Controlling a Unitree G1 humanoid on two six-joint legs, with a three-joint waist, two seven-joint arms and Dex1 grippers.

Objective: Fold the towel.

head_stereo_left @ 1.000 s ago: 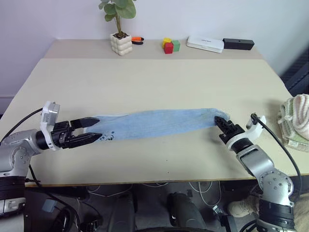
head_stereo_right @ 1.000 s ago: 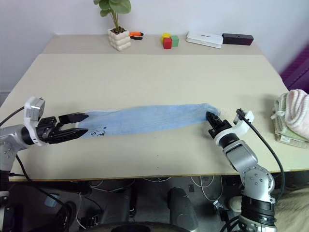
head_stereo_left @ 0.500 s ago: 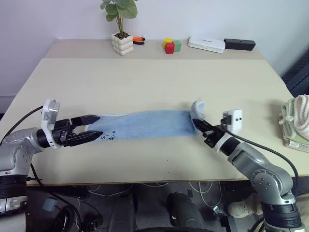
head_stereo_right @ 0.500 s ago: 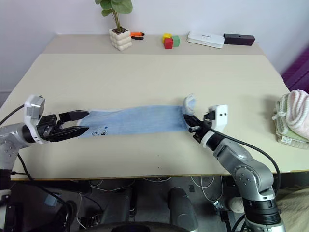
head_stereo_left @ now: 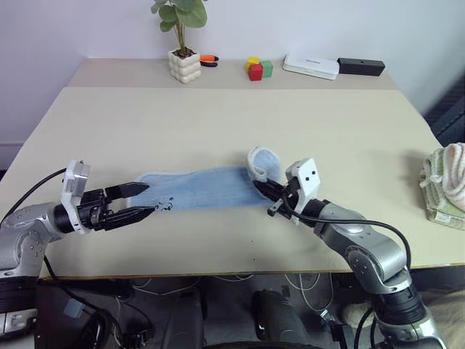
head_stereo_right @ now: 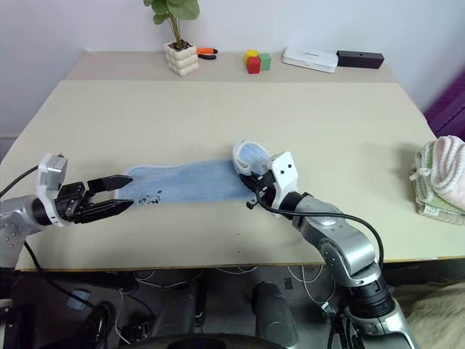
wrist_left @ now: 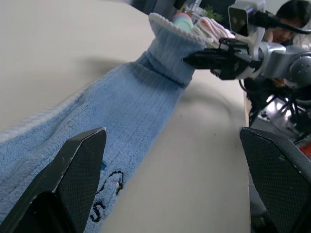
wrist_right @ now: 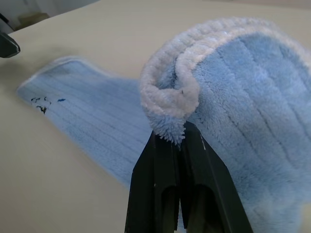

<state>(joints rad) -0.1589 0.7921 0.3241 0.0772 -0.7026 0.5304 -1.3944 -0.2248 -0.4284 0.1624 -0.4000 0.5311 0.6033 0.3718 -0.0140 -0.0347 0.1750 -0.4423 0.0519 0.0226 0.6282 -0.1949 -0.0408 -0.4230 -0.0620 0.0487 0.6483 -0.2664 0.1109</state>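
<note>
Head view: towel (head_stereo_left: pixel 211 187) end now further left, in right claw (head_stereo_left: pixel 270 198)

Light blue towel (head_stereo_left: pixel 211 187), right end lifted

A broad beige worktop (head_stereo_left: pixel 240 120) stands against a plain pale wall (head_stereo_left: pixel 305 25). Along its far edge, right of the potted plant (head_stereo_left: pixel 181 45), sit coloured blocks (head_stereo_left: pixel 257 69), a white box (head_stereo_left: pixel 310 65) and a black bar (head_stereo_left: pixel 359 67). Cables (head_stereo_left: pixel 290 280) trail on the floor beneath the near edge.
</note>
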